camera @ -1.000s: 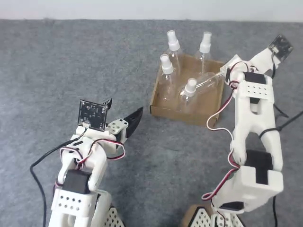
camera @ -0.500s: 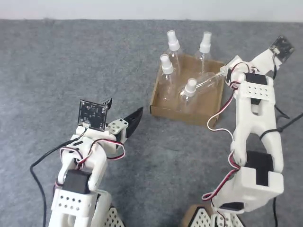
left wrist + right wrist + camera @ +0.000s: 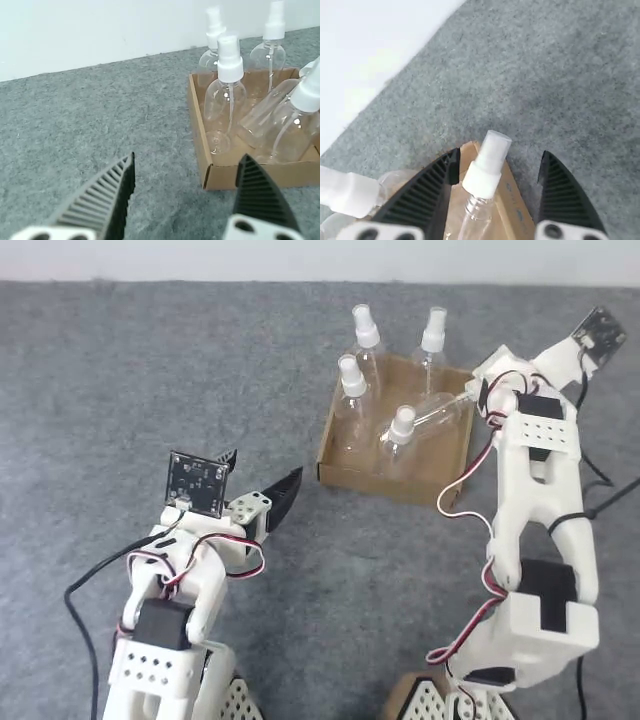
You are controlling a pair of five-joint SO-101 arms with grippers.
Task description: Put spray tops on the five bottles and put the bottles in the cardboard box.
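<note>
Pretty much at the finish line, by the looks of it. Spray tops can be seen on all five bottles. At least three are sat in the cardboard box (image 3: 330, 455), counting the tilted bottle (image 3: 440, 412) leaned across it. Its spray top (image 3: 487, 162) is straddled by the right gripper (image 3: 499, 159), partly open, nothing squeezed. The left gripper (image 3: 188, 160) is held agape over the carpet (image 3: 150, 370), apart from the box. Whether the two rear bottles (image 3: 365, 340) are inside or just behind can't be told.
</note>
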